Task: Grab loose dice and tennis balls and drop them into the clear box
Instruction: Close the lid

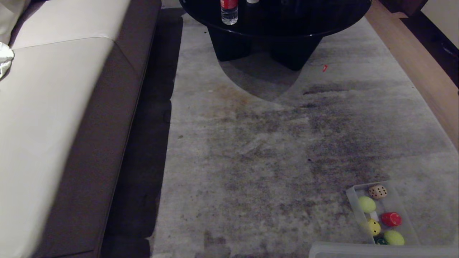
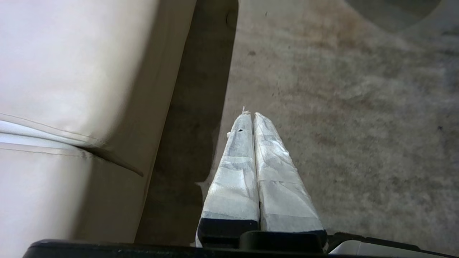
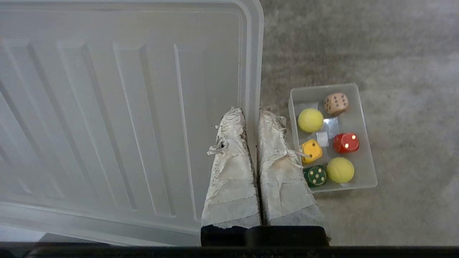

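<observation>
Both my grippers are empty with their taped fingers pressed together: my left gripper hangs over the rug beside the sofa, and my right gripper hangs above the edge of the ribbed lid, just beside the box. Neither arm shows in my head view, so I judge both are tucked in and parked rather than reaching. The box sits on the rug at my right, near the lid, and everything I was after lies inside it: the beige die at one end, a tennis ball next to it, the red die and yellow die in the middle, and the green die with the second ball at the other end. They lie loose and apart in a single layer, as things do when dropped in rather than stacked. I see no die or ball left on the rug in any view, only a tiny red speck near the black table, too small for me to identify. A bottle stands on that table, no part of my job. From this I judge the collecting finished, which would explain closed, empty fingers held clear of the box.
</observation>
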{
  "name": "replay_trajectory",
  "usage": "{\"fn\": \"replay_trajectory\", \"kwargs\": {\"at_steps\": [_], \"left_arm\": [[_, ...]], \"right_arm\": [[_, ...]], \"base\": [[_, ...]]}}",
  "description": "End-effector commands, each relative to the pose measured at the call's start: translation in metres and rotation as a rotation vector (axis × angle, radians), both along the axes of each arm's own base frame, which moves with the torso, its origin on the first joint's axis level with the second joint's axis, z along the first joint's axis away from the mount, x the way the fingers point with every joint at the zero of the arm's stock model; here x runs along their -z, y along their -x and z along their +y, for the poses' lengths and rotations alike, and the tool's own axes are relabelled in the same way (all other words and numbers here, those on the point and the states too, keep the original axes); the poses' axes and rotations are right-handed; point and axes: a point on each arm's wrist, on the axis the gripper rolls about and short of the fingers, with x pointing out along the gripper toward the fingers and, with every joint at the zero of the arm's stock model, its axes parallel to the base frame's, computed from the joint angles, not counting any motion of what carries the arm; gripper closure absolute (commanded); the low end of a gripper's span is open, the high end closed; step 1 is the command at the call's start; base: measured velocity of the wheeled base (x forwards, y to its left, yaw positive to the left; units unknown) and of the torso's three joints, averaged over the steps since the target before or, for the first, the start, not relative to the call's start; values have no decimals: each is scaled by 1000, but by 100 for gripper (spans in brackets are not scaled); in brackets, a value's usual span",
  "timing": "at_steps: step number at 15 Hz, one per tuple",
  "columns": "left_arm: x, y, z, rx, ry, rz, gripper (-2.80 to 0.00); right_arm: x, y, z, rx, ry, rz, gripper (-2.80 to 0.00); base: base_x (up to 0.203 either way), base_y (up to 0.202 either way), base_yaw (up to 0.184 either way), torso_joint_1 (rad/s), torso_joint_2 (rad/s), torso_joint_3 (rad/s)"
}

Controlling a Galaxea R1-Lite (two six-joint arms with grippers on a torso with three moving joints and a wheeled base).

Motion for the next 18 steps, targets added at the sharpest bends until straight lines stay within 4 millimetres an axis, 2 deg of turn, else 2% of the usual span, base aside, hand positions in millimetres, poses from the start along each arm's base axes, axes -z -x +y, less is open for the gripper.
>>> {"fn": "replay_trajectory", "kwargs": {"at_steps": [1,10,16,17,18], "left_arm": [[0,0,0,-1,1,3,0],[0,0,0,-1,1,1,0],[0,0,0,-1,1,3,0],[0,0,0,-1,1,2,0],[0,0,0,-1,1,3,0]], "right_arm": [[0,0,0,-2,-1,1,0],[0,0,0,3,-9,1,0],[0,1,0,36,-28,38,0],[-10,3,0,37,-33,7,0],[-29,7,0,32,-58,-48,0]], "base": [[0,0,0,2,2,-193],[0,0,0,3,6,-195],[0,0,0,2,3,-40],[0,0,0,0,0,0],[0,0,0,0,0,0]]}}
